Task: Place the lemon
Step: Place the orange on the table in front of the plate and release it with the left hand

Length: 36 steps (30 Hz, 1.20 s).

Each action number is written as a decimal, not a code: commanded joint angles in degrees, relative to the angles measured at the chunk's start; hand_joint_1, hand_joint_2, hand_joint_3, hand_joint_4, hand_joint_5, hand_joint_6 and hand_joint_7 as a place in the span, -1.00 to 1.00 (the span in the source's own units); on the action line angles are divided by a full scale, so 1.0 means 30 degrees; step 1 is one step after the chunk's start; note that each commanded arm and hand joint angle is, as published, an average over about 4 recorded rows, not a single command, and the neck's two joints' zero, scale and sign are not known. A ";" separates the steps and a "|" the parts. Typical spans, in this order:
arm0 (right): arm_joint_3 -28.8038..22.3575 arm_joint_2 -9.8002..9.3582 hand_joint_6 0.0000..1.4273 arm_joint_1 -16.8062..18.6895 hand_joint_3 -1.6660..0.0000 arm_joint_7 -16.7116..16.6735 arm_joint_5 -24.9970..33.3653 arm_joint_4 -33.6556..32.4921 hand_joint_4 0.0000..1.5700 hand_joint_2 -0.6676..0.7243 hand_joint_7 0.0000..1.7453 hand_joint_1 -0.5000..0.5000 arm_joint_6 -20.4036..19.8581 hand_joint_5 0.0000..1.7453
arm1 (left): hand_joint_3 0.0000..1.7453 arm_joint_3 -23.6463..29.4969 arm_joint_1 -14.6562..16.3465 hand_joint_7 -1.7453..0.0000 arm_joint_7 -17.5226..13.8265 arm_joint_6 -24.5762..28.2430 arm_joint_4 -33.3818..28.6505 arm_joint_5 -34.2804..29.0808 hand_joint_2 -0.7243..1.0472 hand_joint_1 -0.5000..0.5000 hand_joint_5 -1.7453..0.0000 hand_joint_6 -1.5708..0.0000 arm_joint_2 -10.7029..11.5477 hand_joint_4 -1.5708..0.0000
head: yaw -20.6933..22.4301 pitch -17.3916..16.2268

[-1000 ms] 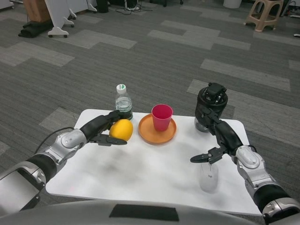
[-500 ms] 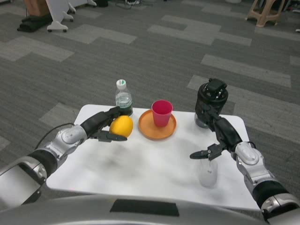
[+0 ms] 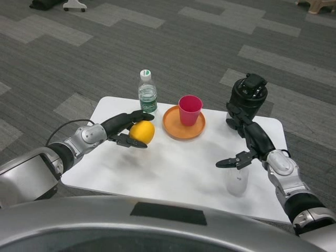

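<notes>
My left hand (image 3: 124, 129) holds the yellow lemon (image 3: 142, 132) between fingers above and thumb below, just over the left part of the white table (image 3: 178, 173). To its right stands an orange plate (image 3: 182, 125) with a pink cup (image 3: 189, 109) on it. My right hand (image 3: 251, 146) hovers over the table's right side, fingers spread, holding nothing. Right under that hand stands a clear glass (image 3: 237, 180).
A small water bottle (image 3: 147, 93) with a green-white cap stands behind the lemon, near the table's far edge. A black jar-like appliance (image 3: 247, 97) stands at the back right. Grey carpet floor surrounds the table.
The camera has dipped and tilted down, shifting the whole picture. My left hand has kept the lemon in about the same place by the plate. The right hand keeps its pose.
</notes>
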 commanded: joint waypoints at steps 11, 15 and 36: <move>0.0135 0.0029 -1.00 -0.0523 0.52 -0.0047 0.0103 0.0160 -1.00 -0.09 -1.00 -0.08 0.0105 -0.44 | -0.90 -0.1912 -0.1169 0.44 0.1574 0.0326 0.1743 -0.0275 1.00 1.00 -1.00 0.47 -0.0401 -0.86 | 0.0451 -0.0279; 0.0164 0.0036 -1.00 -0.0560 0.52 -0.0032 0.0103 0.0190 -1.00 -0.09 -1.00 -0.08 0.0105 -0.44 | -0.90 -0.3750 -0.1623 0.44 0.2395 0.1066 0.2095 -0.0671 1.00 1.00 -1.00 0.30 -0.0519 -0.89 | 0.0555 -0.0306; 0.0223 0.0087 -1.00 -0.0611 0.52 -0.0032 0.0103 0.0270 -1.00 -0.09 -1.00 -0.08 0.0164 -0.44 | -0.90 -0.9485 -0.2531 0.48 0.4094 0.3490 0.2842 -0.1689 1.00 1.00 -0.94 0.38 -0.1002 -0.33 | 0.0628 -0.0174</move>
